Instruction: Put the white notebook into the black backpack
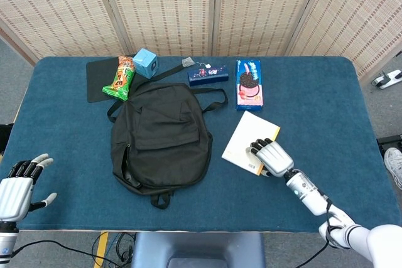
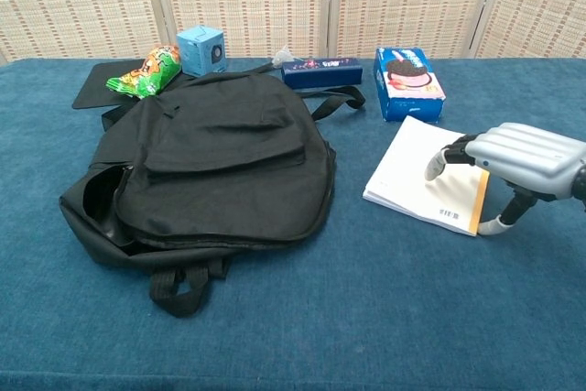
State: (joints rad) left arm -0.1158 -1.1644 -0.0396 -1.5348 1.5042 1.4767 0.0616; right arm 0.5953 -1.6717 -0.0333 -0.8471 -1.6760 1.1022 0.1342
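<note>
Step in hand: getting hold of the white notebook. It lies flat on the blue tabletop, just right of the black backpack and just below the cookie box, not yet lifted. Right hand sits on the notebook's right edge, fingers draped over the cover and thumb down by the edge near the tabletop; it touches the notebook, but a closed pinch on it can't be confirmed from either view, so a real hold is uncertain. Left hand hovers at the tabletop's front-left corner, fingers spread, holding nothing, well apart from everything.

Backpack lies flat; an opening shows along its left side in the chest view, partly gaping.

Next move likely calls for: thumb under the notebook edge, a firm pinch, then a lift. The left hand probably needs to hold the backpack mouth open, since the opening is on the far side from the notebook.
</note>
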